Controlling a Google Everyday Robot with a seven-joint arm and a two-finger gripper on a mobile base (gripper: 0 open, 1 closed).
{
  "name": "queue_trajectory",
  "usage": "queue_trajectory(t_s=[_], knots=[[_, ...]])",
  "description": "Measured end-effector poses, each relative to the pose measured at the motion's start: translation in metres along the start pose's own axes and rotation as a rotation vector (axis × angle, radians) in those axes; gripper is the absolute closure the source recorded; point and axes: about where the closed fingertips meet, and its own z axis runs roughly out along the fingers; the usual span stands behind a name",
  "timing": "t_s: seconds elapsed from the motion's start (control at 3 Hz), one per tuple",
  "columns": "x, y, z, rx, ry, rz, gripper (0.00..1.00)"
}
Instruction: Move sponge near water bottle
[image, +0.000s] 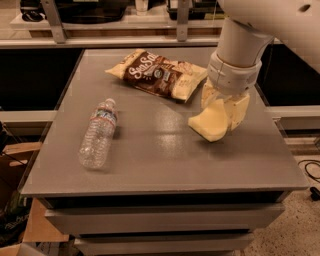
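The pale yellow sponge (211, 122) is held in my gripper (223, 111) at the right side of the grey table (155, 160), tilted and lifted a little off the surface. The gripper's cream fingers (239, 111) are closed on the sponge's upper part. The clear water bottle (98, 133) with a white cap lies on its side at the left of the table, well apart from the sponge.
A cream-and-brown chip bag (159, 74) lies at the back middle of the table, just left of my arm (239, 47). Shelving and a rail run behind the table. Cardboard sits on the floor at the lower left.
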Motion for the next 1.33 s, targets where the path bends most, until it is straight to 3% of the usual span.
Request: queue_trajectory(t_s=[0.33,1.33], knots=[[-0.013,-0.015,0.001,0.011,0.015,-0.077,1.0],[-0.105,-0.088,-0.004,0.008,0.011,-0.534,1.0]])
